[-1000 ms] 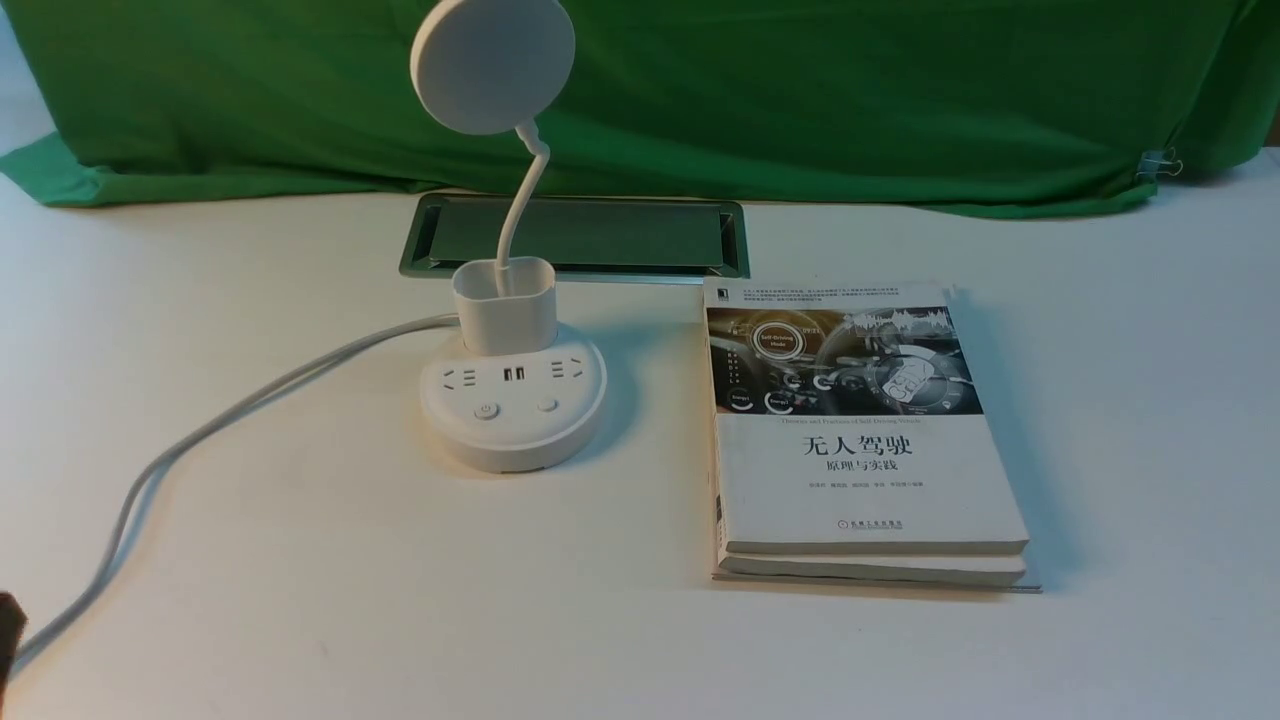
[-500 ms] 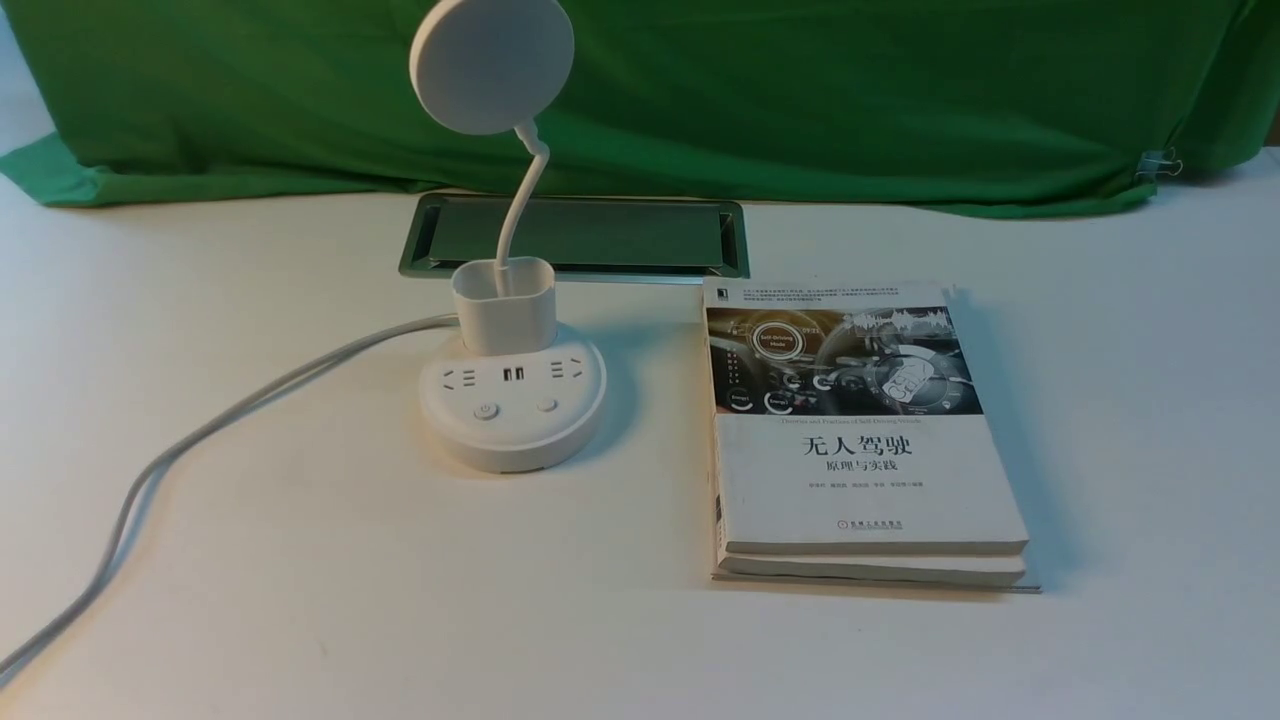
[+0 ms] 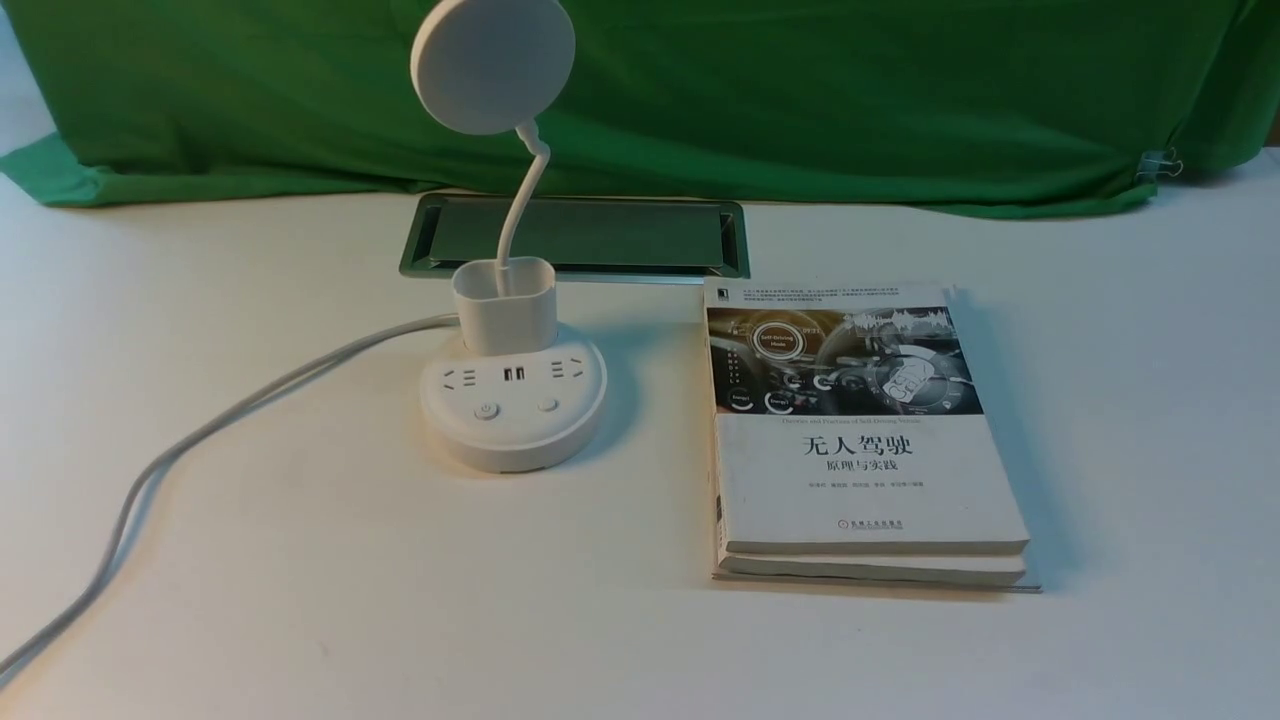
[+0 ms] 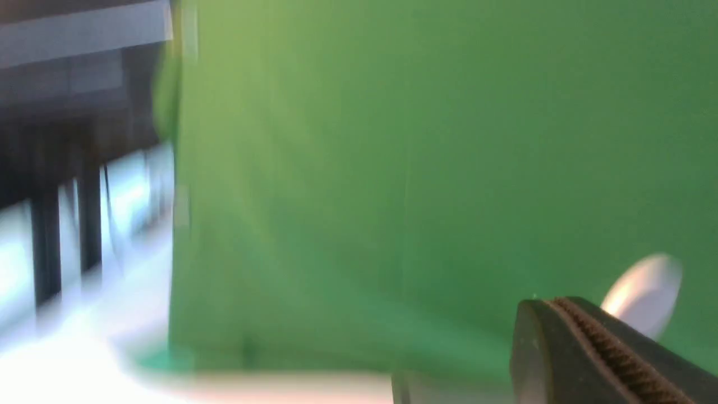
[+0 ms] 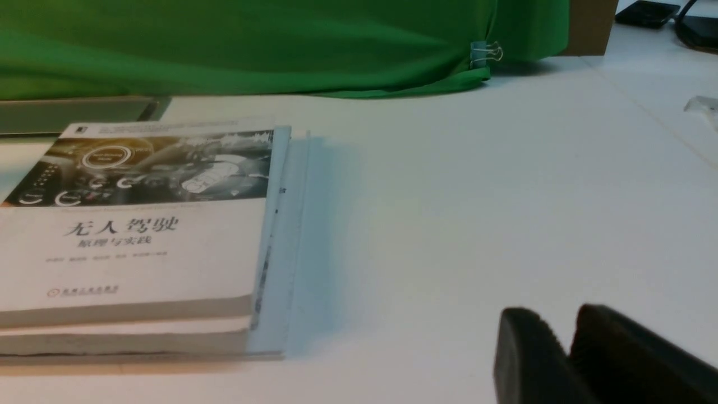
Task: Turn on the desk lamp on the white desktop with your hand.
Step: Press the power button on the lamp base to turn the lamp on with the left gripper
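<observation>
The lamp [image 3: 505,330] stands on the desk [image 3: 300,520], left of the book [image 3: 860,440], its buttons [image 3: 487,410] facing the robot. I think the left gripper [image 4: 606,359] is nearer; the lamp head [image 4: 642,292] shows just past its finger. The book lies between the right gripper [image 5: 572,336] and the lamp. The left gripper's fingers touch; I cannot tell if the right gripper's do.

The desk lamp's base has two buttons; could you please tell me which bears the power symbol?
The left button, farther from the book: it shows a ringed power mark, while the right button beside it looks plain.
</observation>
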